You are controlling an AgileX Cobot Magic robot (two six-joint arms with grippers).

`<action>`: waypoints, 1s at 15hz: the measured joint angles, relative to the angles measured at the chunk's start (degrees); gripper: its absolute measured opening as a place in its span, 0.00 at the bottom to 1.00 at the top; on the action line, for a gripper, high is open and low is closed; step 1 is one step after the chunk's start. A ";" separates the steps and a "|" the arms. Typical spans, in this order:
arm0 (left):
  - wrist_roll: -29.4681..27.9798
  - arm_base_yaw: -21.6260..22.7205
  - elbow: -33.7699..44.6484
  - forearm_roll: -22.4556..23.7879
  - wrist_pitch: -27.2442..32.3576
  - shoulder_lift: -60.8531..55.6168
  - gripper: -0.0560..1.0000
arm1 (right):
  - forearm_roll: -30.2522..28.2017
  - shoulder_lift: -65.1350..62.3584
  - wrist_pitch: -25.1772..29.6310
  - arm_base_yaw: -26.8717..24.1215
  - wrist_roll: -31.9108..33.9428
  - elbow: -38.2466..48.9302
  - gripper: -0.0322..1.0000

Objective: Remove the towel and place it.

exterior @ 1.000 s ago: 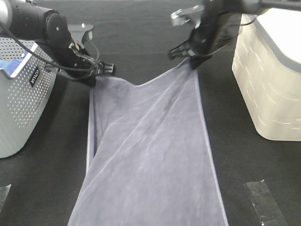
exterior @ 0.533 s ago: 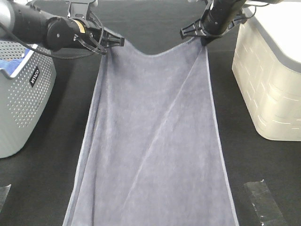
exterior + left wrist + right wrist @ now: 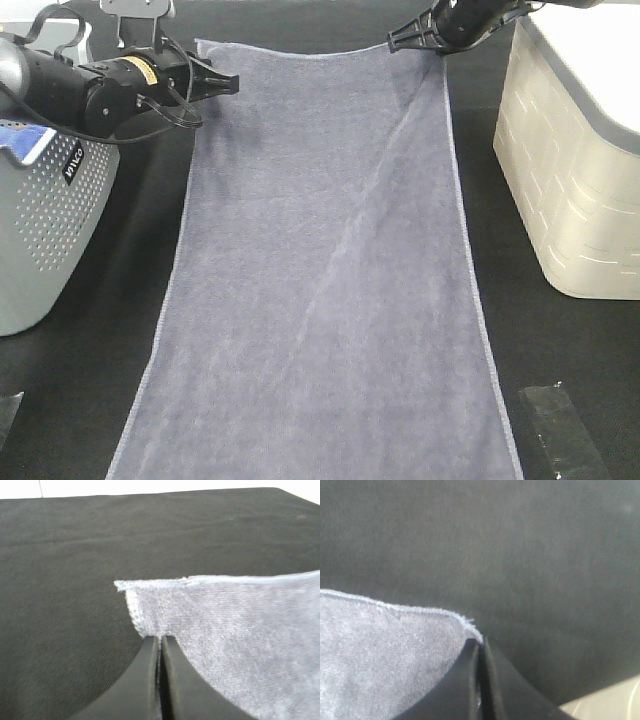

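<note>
My left pincer (image 3: 232, 84) pinching the towel (image 3: 320, 280) at its far left corner, my right pincer (image 3: 395, 43) pinching its far right corner, towel spread lengthwise down the dark counter (image 3: 100, 400), between grey basket (image 3: 40, 240) and cream bin (image 3: 570, 190)

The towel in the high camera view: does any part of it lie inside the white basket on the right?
No. The towel is held up at its far end over the dark table, and the white basket stands apart beside it.
</note>
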 joint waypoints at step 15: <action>6.59 0.00 -14.50 -2.86 -5.21 14.73 0.05 | -8.42 9.28 -14.32 -1.72 2.69 0.00 0.03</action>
